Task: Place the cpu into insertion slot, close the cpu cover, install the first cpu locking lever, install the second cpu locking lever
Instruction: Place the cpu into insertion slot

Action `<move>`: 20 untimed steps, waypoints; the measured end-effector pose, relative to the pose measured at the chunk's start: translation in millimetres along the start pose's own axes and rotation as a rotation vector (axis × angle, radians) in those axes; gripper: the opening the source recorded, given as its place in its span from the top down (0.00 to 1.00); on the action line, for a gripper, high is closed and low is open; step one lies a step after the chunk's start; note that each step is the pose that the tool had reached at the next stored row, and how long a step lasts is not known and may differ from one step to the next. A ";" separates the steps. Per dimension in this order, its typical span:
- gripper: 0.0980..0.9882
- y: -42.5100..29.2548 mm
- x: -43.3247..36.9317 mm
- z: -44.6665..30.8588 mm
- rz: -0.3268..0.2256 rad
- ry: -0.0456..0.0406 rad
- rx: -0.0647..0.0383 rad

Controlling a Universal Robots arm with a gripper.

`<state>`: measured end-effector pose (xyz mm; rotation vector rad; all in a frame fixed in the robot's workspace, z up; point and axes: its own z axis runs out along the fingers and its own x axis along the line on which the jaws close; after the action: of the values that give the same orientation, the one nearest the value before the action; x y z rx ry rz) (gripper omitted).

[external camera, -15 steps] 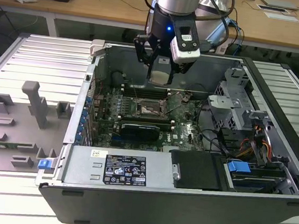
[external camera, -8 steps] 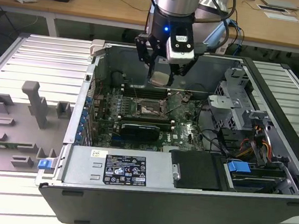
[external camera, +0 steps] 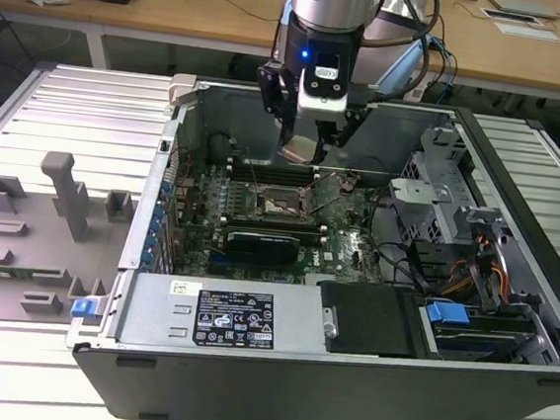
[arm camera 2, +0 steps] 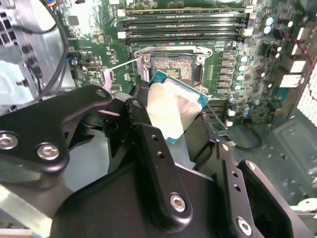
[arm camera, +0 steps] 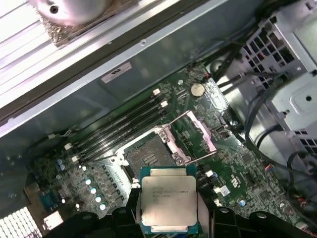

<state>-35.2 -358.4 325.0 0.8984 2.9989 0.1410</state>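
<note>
The claw [external camera: 300, 150] hangs inside an open computer case [external camera: 342, 395] and pinches the chip [external camera: 298, 153] by two opposite edges, one black finger [arm camera: 132, 210] on each side. In both wrist views the chip [arm camera: 168, 198] sits between the fingertips with its pale metal top facing the camera, and it is tilted in the second wrist view [arm camera 2: 173, 106]. A few lines of small print run across that top.

Just below and ahead of the claw's tips lies the bare socket [arm camera: 148, 156], its contact field uncovered. The chip is above it and not touching. Beside the socket, the cover frame [arm camera: 203, 133] stands raised on its hinge. Beyond the socket from the claw run the long black memory slots [arm camera: 119, 126].

Well in front of the claw, in the exterior view, a black-and-white sticker [external camera: 235, 315] sits on the power supply box. A white label [arm camera: 116, 72] is stuck to the case wall behind the board.
</note>
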 end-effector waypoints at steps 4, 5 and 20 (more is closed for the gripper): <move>0.50 0.0 0.0 0.4 0.055 -0.0049 -0.001; 0.50 0.0 0.0 0.5 0.072 -0.0063 -0.001; 0.50 -0.2 0.0 2.5 0.312 -0.0278 -0.006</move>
<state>-35.2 -358.4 322.6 1.3491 2.8097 0.1365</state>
